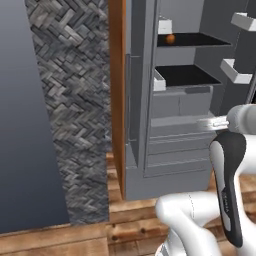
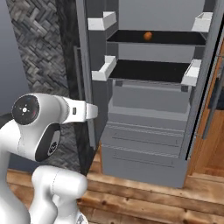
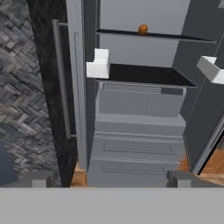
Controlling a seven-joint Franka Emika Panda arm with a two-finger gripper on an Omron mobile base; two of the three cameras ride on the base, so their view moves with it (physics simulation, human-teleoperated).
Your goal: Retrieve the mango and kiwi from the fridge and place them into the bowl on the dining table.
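The fridge (image 2: 148,109) stands open, both doors swung wide. A small orange fruit, likely the mango (image 2: 148,36), sits on its upper dark shelf. The claw (image 3: 111,177) faces the fridge, spread wide and empty. Nothing is retrieved yet; both fruits remain to be moved.

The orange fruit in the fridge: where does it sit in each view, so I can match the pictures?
Left base view: fruit near the top, right of centre, at the left end of the upper dark shelf.
Right base view: top, right of centre, mid-shelf.
Hand view: top, right of centre, on the shelf's edge.
Shared landmark: the white door bin below and left of it.
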